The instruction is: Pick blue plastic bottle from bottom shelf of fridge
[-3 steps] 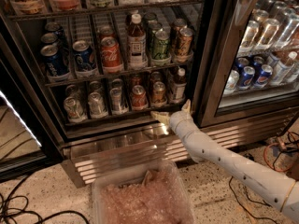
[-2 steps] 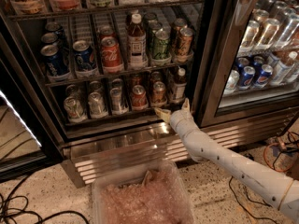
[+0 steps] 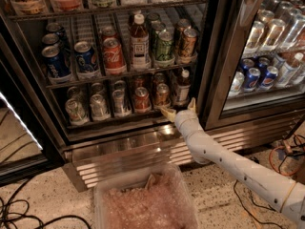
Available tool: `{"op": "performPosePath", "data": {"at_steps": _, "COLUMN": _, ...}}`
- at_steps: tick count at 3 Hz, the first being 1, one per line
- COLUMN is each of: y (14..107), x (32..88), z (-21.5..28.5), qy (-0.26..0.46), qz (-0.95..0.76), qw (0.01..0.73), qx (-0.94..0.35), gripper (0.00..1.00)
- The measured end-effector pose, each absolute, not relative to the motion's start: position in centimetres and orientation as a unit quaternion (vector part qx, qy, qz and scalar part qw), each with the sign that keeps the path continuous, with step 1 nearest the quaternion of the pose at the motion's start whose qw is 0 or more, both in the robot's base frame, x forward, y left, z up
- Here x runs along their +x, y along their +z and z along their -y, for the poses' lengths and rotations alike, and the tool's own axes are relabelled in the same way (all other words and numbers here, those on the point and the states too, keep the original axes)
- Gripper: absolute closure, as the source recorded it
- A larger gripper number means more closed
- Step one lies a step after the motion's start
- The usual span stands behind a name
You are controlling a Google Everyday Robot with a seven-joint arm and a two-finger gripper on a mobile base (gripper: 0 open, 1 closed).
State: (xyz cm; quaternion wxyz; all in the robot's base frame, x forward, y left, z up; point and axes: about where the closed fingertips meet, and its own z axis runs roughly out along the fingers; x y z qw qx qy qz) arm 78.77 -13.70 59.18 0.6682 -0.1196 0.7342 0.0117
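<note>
The fridge (image 3: 214, 56) stands open with its black frame and wire racks. The blue plastic bottle (image 3: 181, 87), small with a white cap and pale label, stands at the right end of the bottom shelf (image 3: 114, 119), next to several cans. My gripper (image 3: 179, 108) is open, its two pale fingers spread just in front of and slightly below the bottle, at the shelf's front rail. It holds nothing. The white arm reaches in from the lower right.
A taller white-capped bottle (image 3: 139, 41) and cans stand on the rack above. The ribbed steel grille (image 3: 119, 156) lies below the shelf. A clear plastic bin (image 3: 145, 204) sits on the floor in front. Cables lie at the left and right floor edges. The right glass door (image 3: 267, 51) is closed.
The gripper has moved slightly right, closer to the blue plastic bottle at the shelf's front rail. The bottle and cans have not moved.
</note>
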Motion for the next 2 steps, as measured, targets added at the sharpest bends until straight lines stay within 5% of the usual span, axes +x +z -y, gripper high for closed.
{"op": "performPosePath", "data": {"at_steps": 2, "y": 59.70, "x": 79.58, "z": 14.30, "qy": -0.002, "qz": -0.726, "qw": 0.679, "qx": -0.105, "gripper": 0.22}}
